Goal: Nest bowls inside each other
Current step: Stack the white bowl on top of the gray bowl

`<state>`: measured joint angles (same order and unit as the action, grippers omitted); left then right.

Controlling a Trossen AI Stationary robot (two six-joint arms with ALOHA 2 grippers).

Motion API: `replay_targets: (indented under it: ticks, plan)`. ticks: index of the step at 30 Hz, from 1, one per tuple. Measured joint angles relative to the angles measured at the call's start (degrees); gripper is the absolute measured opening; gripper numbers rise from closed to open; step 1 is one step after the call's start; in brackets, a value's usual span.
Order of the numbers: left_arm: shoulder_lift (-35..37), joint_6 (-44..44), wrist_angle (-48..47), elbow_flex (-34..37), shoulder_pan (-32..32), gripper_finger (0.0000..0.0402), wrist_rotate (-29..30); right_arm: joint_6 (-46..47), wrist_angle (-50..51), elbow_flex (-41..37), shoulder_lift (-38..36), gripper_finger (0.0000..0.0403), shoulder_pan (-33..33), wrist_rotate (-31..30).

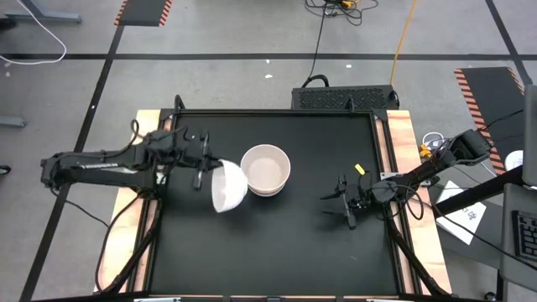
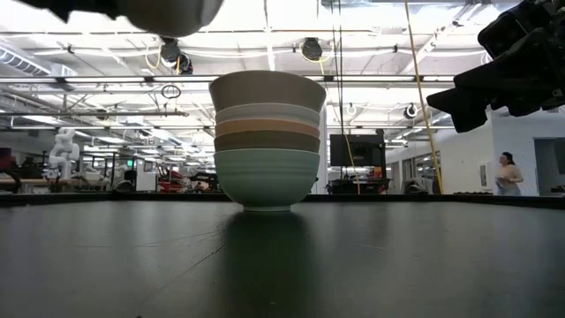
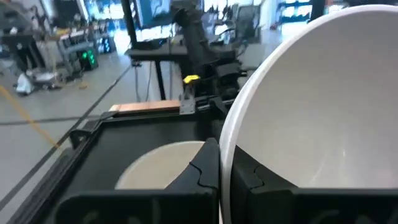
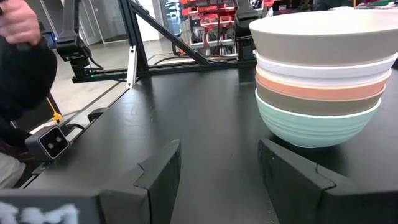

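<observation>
Bowls are sitting nested in a stack (image 2: 267, 141) of five near the middle of the table (image 1: 277, 243), mint green at the bottom and beige-grey on top. Beside it, the left gripper (image 1: 204, 170) is pinching the rim of the tilted white bowl (image 1: 228, 186). Well apart, the right gripper (image 1: 346, 204) is hovering with its fingers spread wide, gripping nothing.

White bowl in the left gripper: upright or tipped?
Tipped. The round white bowl hangs on edge from the shut left gripper, rim pinched, beside the stack of five nested bowls topped by beige-grey.
</observation>
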<state>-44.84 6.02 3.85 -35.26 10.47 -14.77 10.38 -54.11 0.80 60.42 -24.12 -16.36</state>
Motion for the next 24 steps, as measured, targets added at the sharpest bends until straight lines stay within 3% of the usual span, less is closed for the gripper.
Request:
replay_targets:
  ticks: [12,19,24]
  plan:
    - [-26.1,-0.5,-20.6,-30.1,11.5,0.0003,-8.8,-0.1,0.6,0.0,0.0,0.0203,0.0,0.0]
    - [-39.5,1.2,-38.7,-48.8,12.8,0.0003,-9.5,-0.1,1.3,0.0,0.0,0.0203,0.0,0.0]
    - [-46.9,2.0,-48.6,-57.4,12.5,0.0003,-9.2,-0.1,2.8,0.0,0.0,0.0203,0.0,0.0]
